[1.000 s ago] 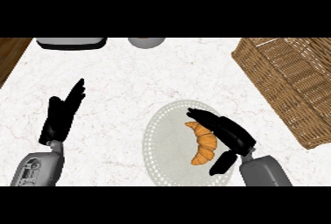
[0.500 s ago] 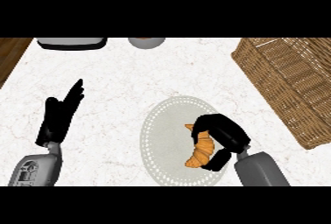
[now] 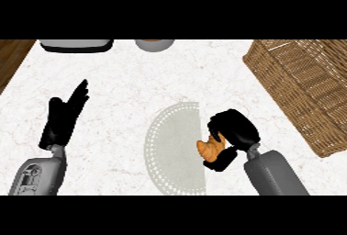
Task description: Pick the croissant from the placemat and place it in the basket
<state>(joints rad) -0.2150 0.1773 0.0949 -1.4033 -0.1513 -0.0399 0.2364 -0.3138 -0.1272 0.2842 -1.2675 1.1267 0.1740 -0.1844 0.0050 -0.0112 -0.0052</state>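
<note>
Nearest the lower edge, the two grey forearms enter the head view, one at each side. The right hand [image 3: 234, 131] is curled round the croissant [image 3: 210, 150], its fingers wrapped over the top and the thumb below, so that only the pastry's golden lower part shows between them. The croissant sits at the right edge of the pale round placemat [image 3: 173, 147], which here shows only as a half disc with a straight right side; whether the pastry is touching the mat or lifted clear of it cannot be told. The left hand [image 3: 64, 120] is at the view's left, open with fingers straight and pointing up and slightly right, resting over the white marbled counter [image 3: 136, 87], well apart from the placemat. Farther back on the right, the wicker basket [image 3: 305, 87] stands at an angle, running from the upper edge down the right side, apart from the hand and croissant. At the far edge are a grey appliance [image 3: 76, 44] at upper left and, just beside it, a round grey bowl [image 3: 155, 44]. A strip of brown wood [image 3: 12, 57] shows at the far left corner
</note>
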